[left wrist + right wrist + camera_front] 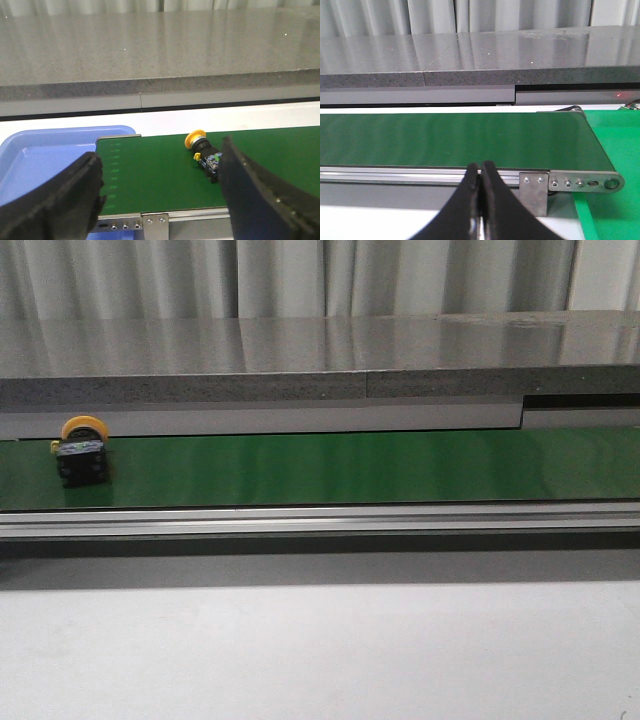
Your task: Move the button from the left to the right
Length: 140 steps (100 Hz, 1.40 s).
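Button (204,152) lying sideways on green conveyor belt (150,180), left end effector (162,195) spread wide, right end effector (480,200) pinched closed on nothing.

The yellow-headed, black-bodied button (80,451) lies at the green belt's (350,468) left end.

A green conveyor belt (350,468) runs before a grey stone ledge (300,355), beside a blue tray (35,160).

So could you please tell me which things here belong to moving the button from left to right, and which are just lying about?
For the job:
- button, lying on the green conveyor belt
- left gripper, open
- right gripper, shut

Just there:
- blue tray at the belt's end
- grey counter behind
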Tool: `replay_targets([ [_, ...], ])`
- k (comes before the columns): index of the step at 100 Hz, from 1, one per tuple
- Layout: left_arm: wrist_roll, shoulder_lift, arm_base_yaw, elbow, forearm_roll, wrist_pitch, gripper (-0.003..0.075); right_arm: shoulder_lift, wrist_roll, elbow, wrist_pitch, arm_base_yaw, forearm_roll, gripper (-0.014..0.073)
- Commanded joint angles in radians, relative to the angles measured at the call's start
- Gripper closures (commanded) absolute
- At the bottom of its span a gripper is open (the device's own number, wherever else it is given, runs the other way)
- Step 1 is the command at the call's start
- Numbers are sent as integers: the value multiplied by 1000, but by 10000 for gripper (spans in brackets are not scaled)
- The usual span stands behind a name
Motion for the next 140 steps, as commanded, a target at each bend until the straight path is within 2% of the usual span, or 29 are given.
replay_targets([
  [1,0,-67,-8,8,-11,-105,237,-19,2,-15,-82,2,-10,660],
  [18,0,-133,-8,54,-11,-109,239,-19,2,-15,-82,2,-10,660],
  [63,0,-133,-8,58,-11,-109,262,-19,2,-15,-82,2,-10,660],
  [75,0,-133,-8,58,-11,-109,349,-19,2,-15,-82,2,-10,660],
  [105,0,-133,-8,58,-11,-105,737,-19,2,-15,-82,2,-10,660],
  [140,0,-133,-8,58,-11,-105,741,-19,2,-15,-151,2,-10,660],
])
